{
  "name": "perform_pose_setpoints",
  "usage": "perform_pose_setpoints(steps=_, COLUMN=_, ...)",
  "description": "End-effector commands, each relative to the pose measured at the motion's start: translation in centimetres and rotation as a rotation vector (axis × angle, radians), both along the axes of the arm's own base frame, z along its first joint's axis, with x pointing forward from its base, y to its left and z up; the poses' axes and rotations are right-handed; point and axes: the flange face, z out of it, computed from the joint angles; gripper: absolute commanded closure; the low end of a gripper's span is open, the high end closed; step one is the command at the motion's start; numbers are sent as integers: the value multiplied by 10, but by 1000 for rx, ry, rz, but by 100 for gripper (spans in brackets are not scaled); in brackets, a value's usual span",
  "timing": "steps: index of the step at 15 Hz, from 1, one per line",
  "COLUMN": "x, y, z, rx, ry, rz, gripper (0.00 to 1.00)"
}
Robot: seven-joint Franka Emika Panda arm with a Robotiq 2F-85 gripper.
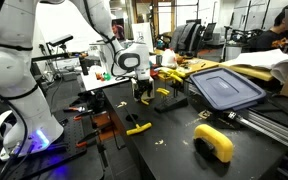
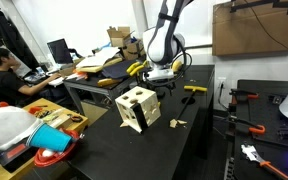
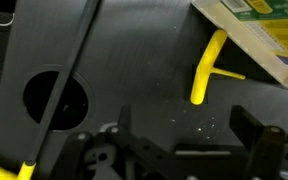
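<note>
As we looked across the cluttered lab, its black worktop (image 1: pixel 174 145) held a yellow T-shaped piece (image 3: pixel 208 70), slim, lying flat just beside a printed box (image 3: pixel 269 35); the jaws hung spread above the worktop, near it, touching nothing.

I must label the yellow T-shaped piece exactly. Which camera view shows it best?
The wrist view: the yellow T-shaped piece lies whole and large on the black table, beyond the open gripper. Both exterior views show it only small.
</note>
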Motion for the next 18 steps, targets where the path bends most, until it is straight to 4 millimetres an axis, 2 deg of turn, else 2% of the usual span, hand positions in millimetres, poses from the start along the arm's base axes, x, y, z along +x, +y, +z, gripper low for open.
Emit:
perform_pose_setpoints(steps=1, x=19, y=-1, z=-6, rx=-3, ry=-14, rz=-63, gripper=0)
perform_pose_setpoints(steps=6, x=32, y=0, z=-10, rx=0, ry=-15, rz=-78, gripper=0)
perform_pose_setpoints(steps=18, x=35, y=-3, z=-24, rx=10, ry=31, rz=-97, gripper=0)
